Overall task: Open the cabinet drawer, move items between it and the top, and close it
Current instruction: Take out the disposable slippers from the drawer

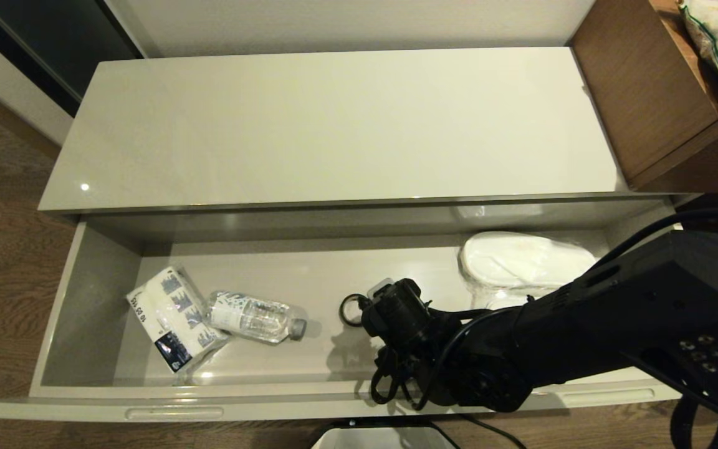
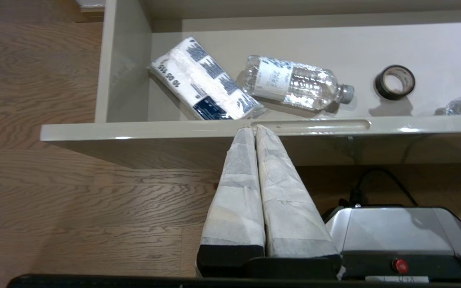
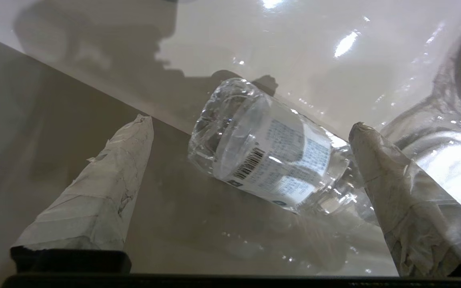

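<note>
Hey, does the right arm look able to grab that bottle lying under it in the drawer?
Probably yes: the right gripper is open, its fingers flanking the bottle, with nothing between.

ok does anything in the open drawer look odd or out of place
Mildly. A black tape roll lies loose among the guest supplies, and the clear plastic water bottle rests on its side against the skewed blue-printed white tissue pack. Another clear bottle lies toppled between the open right gripper's fingers. Nothing spilled.
</note>
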Controlling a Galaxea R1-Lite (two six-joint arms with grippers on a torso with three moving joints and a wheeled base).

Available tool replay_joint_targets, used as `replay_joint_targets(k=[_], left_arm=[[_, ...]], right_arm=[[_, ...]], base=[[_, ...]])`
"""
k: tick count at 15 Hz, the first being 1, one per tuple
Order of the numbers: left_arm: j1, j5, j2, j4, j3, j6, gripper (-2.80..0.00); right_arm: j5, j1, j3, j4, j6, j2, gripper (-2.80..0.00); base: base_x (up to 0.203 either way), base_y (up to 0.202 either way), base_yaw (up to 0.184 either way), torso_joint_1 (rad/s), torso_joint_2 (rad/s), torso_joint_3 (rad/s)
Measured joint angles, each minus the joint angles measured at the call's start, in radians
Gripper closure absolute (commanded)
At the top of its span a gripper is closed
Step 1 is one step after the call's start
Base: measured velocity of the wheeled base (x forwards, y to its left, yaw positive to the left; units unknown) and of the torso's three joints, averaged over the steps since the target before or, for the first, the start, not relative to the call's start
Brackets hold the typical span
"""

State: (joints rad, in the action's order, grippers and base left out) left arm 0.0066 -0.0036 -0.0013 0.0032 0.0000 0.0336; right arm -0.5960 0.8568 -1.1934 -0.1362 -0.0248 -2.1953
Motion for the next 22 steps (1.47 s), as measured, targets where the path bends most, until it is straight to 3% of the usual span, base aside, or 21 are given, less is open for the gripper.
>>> replay_joint_targets(k=[12, 22], left_arm=[[0.0, 0.0, 0.0, 0.0, 0.0, 0.0, 0.0], [0.0, 0.0, 0.0, 0.0, 0.0, 0.0, 0.0]], right_arm=[[-0.038, 0.024, 0.151, -0.02, -0.054, 0.094, -2.8], [-0.031, -0.042, 0.207, -0.067, -0.083, 0.097, -2.8]], base=[[0.0, 0.0, 0.0, 0.0, 0.0, 0.0], [0.0, 0.0, 0.0, 0.0, 0.0, 0.0]])
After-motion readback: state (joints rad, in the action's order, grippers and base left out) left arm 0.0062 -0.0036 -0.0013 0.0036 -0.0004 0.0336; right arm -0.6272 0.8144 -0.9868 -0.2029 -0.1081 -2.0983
